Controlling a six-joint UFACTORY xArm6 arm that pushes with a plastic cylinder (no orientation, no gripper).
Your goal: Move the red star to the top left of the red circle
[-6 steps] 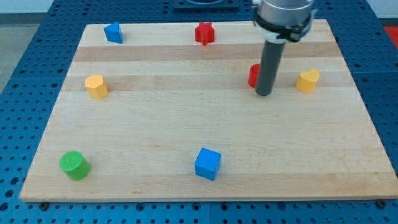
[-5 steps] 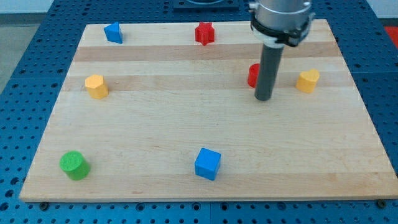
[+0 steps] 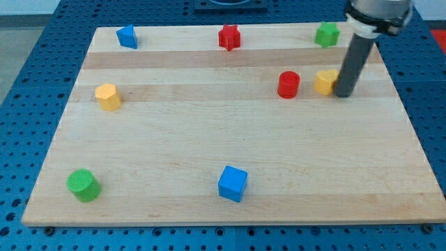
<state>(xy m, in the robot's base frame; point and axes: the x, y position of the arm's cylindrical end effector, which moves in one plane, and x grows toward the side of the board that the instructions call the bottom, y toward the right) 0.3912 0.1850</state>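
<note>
Red star [image 3: 229, 37] lying flat near the top edge of the wooden surface [image 3: 209, 139], up and to the view's left of the red circle [image 3: 288, 84] and well apart from it; its points are too small to give a heading, and no long axis can be made out. Taking the red circle as landmark: a yellow block [image 3: 325, 81] lies just to its right, and my tip [image 3: 343, 94], the rod's lower end serving as end effector with no jaws to open or close, touches that block's right side. A green block [image 3: 326, 34] sits up and right; a blue block [image 3: 127, 36] far up-left; a yellow block [image 3: 108, 96] far left; a green cylinder [image 3: 83, 185] far down-left; a blue cube [image 3: 232, 183] below, slightly left.
</note>
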